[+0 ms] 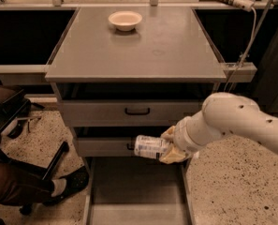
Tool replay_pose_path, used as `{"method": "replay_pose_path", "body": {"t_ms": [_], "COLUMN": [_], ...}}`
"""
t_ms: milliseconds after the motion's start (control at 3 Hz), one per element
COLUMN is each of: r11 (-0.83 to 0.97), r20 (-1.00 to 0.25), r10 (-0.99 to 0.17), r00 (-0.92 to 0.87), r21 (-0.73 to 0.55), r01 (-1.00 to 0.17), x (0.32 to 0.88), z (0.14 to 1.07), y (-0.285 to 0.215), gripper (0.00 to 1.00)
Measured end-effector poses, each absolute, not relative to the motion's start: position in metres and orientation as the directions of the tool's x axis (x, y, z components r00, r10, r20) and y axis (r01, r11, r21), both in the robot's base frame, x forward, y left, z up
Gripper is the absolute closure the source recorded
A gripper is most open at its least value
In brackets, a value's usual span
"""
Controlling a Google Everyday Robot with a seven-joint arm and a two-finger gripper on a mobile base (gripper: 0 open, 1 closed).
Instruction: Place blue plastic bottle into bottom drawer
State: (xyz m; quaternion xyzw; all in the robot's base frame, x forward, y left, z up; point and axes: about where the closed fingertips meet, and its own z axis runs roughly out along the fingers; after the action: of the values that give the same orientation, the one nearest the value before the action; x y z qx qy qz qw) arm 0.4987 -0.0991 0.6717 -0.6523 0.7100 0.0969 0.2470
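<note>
The blue plastic bottle (150,147) lies on its side in my gripper (169,146), its pale label facing me. The gripper is shut on the bottle's right end, with the cream-coloured fingers (172,154) wrapped around it. The bottle hangs in front of the middle drawer front, above the back of the open bottom drawer (134,193). That drawer is pulled out toward me, and its flat grey floor shows bare. My white arm (232,125) reaches in from the right.
A cream bowl (125,19) stands on the grey cabinet top (143,46). Two upper drawers with black handles (137,111) are shut. A person's leg and shoe (45,186) and a chair base are at the lower left. A cable hangs at the right.
</note>
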Motion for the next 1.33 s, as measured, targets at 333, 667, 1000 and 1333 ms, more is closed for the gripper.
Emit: {"method": "replay_pose_path", "body": {"t_ms": [333,667,1000,1333], "r11": [0.091,0.092,0.092,0.092], "r20": [-0.509,-0.509,-0.519,-0.553], "r10": [-0.859,-0.859,-0.854,-0.833], "r00": [-0.051,-0.051,-0.023,0.023], "r21": [-0.055,-0.056,-0.108,-0.18], "r01": [-0.994,-0.994,-0.99,-0.979], "x": [0.477,0.477,0.473,0.474], "z": [0.619,0.62,0.61,0.568], "y": [-0.088,-0.088,-0.08,-0.068], "gripper": [1.0,1.0,1.0,1.0]}}
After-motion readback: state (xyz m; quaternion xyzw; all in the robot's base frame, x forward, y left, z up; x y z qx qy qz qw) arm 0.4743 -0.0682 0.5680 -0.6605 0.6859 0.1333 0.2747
